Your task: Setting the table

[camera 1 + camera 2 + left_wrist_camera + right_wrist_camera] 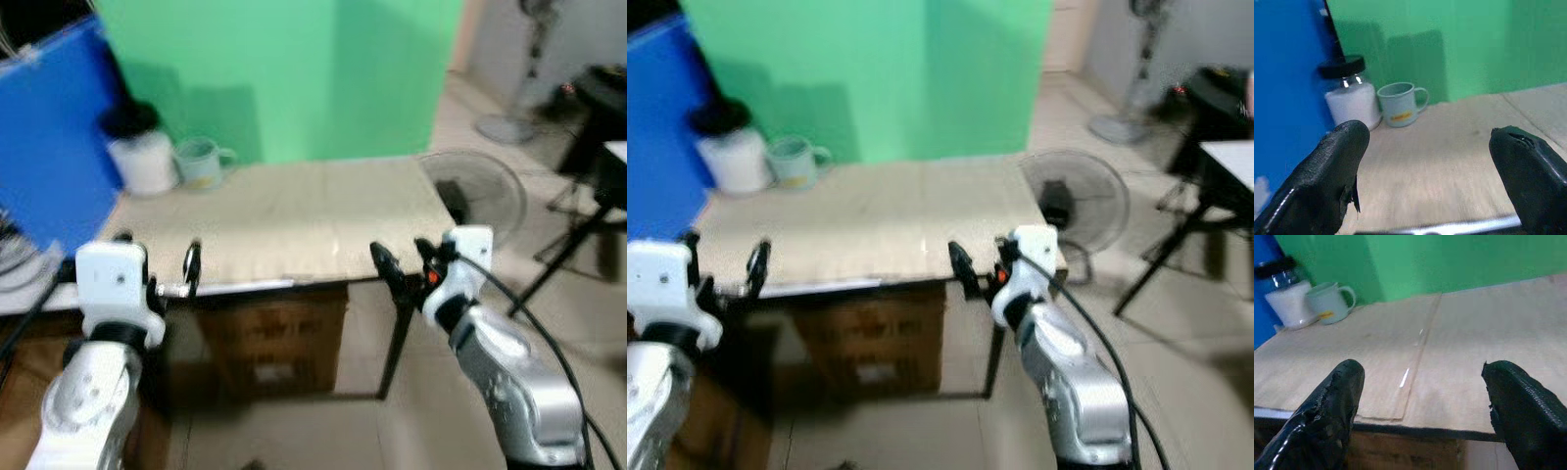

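A pale green mug [204, 162] stands at the table's far left corner, next to a white jar with a black lid [139, 149]. Both also show in the left wrist view, mug [1399, 103] and jar [1349, 93]. The light wooden table [294, 215] carries nothing else. My left gripper [157, 266] hovers open at the table's front left edge, nothing between its fingers. My right gripper [404, 262] stands open at the front right corner, also holding nothing.
A blue panel [49, 137] leans at the left and a green wall [284, 69] rises behind the table. A cardboard box [274, 343] sits under the table. A floor fan [480, 191] lies right of the table, with another fan [524, 69] and a dark stand [598, 147] farther right.
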